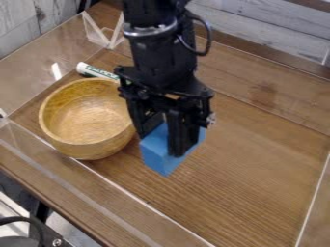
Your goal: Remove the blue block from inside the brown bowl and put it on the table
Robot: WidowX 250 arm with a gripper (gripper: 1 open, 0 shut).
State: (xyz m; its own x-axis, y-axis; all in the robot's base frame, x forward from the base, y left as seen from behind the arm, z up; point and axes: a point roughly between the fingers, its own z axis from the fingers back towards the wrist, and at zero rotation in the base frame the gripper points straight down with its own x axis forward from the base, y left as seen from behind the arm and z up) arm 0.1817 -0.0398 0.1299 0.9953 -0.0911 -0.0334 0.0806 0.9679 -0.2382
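My black gripper (172, 145) is shut on the blue block (162, 154), which hangs upright between the fingers just right of the brown bowl (85, 118). I cannot tell whether the block's lower end touches the table (245, 183). The wooden bowl is empty inside and stands at the left of the table, close to the block's left side.
A green-capped white marker (93, 70) lies behind the bowl. Low clear acrylic walls (52, 159) run along the table's front and left edges. Bare wood stretches to the right of the gripper.
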